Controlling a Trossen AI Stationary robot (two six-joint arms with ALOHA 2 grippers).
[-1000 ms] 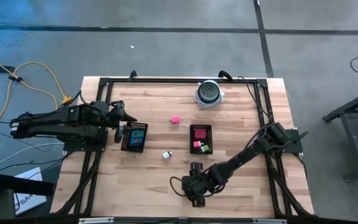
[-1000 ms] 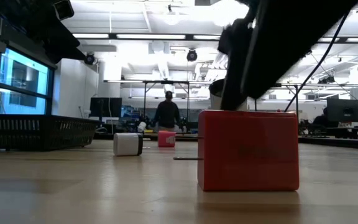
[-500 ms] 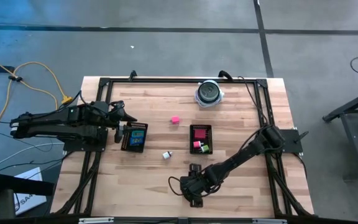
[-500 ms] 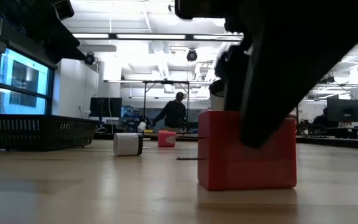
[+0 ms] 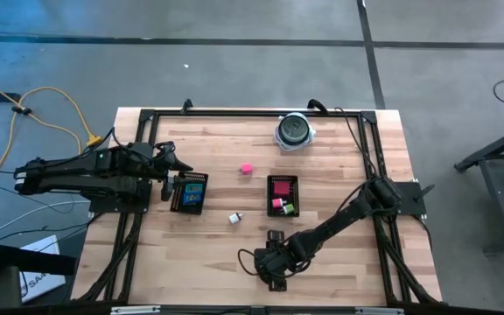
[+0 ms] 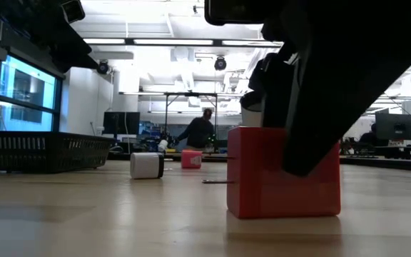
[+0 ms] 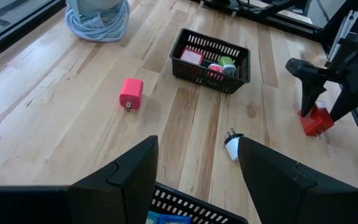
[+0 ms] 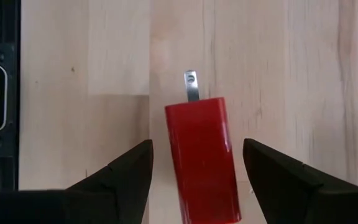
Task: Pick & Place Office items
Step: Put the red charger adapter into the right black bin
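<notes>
The bench [image 5: 331,262] is made of pale wood planks with a black frame around it, and it is standing on a grey floor. In the low view, a big bright room with ceiling lights is showing behind it, and one person [image 6: 200,131] is standing far back.

Two black mesh trays are sitting on the bench. The left tray [image 5: 188,192] is holding a teal and blue piece. The middle tray [image 5: 283,195] is holding one pink block, one small pink piece and one green piece. One round grey-and-black disc [image 5: 294,130] is lying near the far edge.

Three small pieces are lying loose. One pink block [image 5: 246,168] is sitting between the disc and the trays. One white piece [image 5: 234,218] is lying nearer the front. One red block [image 8: 202,158] with a metal prong is lying near the front edge.

The right claw [image 8: 194,180] is hanging right over the red block with its fingers apart, one on each side, not squeezing it. The left claw [image 7: 194,174] is waiting over the left tray, fingers apart and holding nothing.
</notes>
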